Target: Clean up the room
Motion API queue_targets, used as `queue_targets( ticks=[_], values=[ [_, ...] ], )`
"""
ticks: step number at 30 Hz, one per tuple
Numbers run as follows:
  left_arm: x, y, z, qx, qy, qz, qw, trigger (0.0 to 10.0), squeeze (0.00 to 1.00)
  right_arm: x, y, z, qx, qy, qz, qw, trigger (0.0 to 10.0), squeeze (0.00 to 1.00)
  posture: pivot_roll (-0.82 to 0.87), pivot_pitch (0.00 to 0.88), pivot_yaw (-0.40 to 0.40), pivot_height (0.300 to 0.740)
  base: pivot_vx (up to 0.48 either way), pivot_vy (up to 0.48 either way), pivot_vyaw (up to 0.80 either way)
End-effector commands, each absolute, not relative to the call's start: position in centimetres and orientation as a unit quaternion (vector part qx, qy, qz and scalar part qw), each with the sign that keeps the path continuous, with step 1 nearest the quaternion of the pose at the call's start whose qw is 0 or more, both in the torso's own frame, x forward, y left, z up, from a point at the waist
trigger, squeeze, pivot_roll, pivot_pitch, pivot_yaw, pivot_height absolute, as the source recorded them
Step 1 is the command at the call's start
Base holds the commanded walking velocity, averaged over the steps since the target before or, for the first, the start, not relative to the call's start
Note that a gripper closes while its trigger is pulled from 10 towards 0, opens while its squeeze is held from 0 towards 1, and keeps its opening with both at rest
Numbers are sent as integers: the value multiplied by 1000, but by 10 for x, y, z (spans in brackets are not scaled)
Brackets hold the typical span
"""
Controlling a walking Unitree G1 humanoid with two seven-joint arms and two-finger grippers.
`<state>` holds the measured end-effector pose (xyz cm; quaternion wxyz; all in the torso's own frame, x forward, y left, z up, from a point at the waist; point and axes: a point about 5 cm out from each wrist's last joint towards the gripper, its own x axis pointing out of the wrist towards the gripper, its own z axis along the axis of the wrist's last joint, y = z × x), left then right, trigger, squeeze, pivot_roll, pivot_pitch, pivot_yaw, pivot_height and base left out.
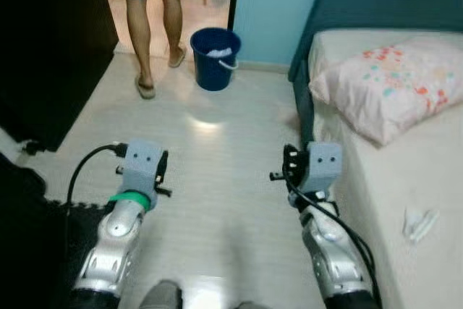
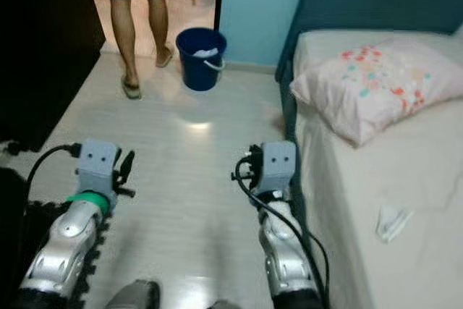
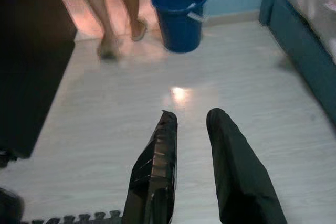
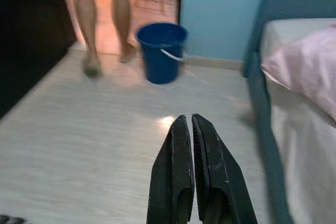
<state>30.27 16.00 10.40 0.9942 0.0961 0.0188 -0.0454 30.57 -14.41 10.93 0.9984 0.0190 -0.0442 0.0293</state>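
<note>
A blue bucket with something white inside stands on the pale floor by the doorway, well ahead of both arms. A crumpled white tissue lies on the bed sheet to my right. My left gripper is held out low over the floor, open, with nothing between its fingers. My right gripper is held out beside the bed's edge, shut and empty. Both point toward the bucket.
A person's legs in sandals stand in the doorway just left of the bucket. The bed with a flowered pink pillow lines the right side. A black cabinet stands on the left, a dark foam mat at its foot.
</note>
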Motion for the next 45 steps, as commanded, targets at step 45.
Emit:
queue_targets(
  ticks=[45],
  values=[
    [334,121,166,134,-117,-177,968,10000,0,323,-195,115,-18,-58,-120,991,10000,0,21,41,47,740,479,0,-293]
  ],
)
